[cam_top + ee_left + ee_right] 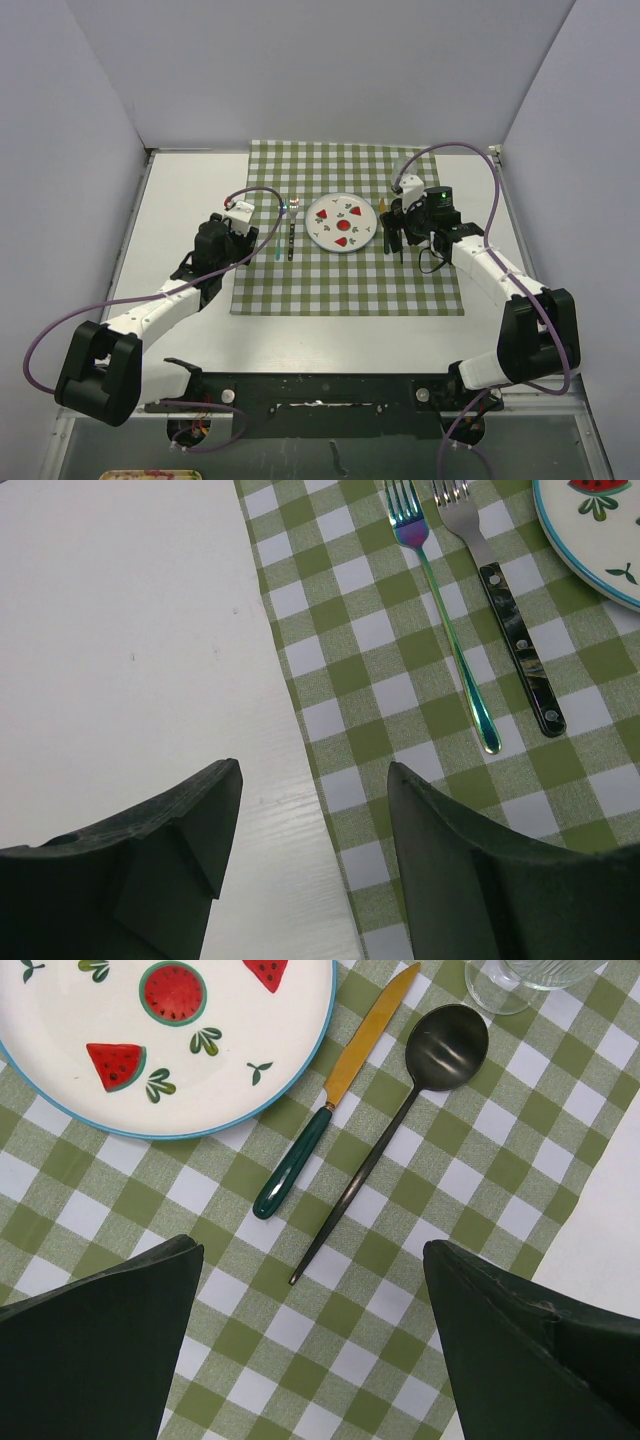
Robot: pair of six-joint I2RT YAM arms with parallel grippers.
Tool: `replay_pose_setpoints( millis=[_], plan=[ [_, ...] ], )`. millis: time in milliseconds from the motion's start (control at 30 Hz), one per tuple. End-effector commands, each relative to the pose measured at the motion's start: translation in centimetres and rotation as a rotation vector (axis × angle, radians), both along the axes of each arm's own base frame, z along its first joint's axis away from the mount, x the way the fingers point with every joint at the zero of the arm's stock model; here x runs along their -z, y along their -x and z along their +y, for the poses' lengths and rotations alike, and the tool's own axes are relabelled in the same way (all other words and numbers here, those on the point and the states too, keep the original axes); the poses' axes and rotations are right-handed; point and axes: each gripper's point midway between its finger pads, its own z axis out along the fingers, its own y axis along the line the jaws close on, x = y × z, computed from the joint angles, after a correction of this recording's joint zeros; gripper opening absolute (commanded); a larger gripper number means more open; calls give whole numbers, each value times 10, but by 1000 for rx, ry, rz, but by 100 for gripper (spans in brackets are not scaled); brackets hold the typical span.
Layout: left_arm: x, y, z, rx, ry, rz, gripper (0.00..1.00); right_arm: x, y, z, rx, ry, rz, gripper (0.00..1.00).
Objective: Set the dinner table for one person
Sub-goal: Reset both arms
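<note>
as the surface lies now: the white surface (170,190) carries a green checked cloth (340,290) across its middle, and every piece of the setting sits on that cloth.
plate: a watermelon-patterned plate (341,222) sits at the centre of the cloth.
forks: to the plate's left you have a rainbow fork (445,630) and a steel fork (510,630) with a dark handle. they lie side by side, nearly parallel, apart from each other and from the plate.
knife and spoon: to the plate's right a gold-bladed knife (335,1095) with a green handle lies just beside the rim, and a black spoon (400,1120) lies just outside it.
glass: a clear glass (520,980) stands upright beyond the spoon's bowl.
left tool: your left tool (315,810) hovers over the cloth's left edge, short of the fork handles, jaws parted with nothing between them.
right tool: your right tool (312,1290) hovers short of the knife and spoon handles, jaws spread wide, holding nothing.
done: plate, forks, knife, spoon and glass all look placed.
left: very little, by my reading. no napkin shows, and the knife and spoon need no squaring. otherwise the setting looks finished.
</note>
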Motion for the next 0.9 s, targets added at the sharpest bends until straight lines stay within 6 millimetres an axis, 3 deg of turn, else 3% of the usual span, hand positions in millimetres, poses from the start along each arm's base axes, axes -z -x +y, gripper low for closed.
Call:
replay_pose_setpoints(
  millis=[0,867],
  plan=[
    [-25,-10,-3,4,29,-87,59,-31,-12,3,3,-29,-100,98],
    [-21,-8,-7,41,22,-77,64,-28,-11,4,-24,-24,-84,98]
  ],
)
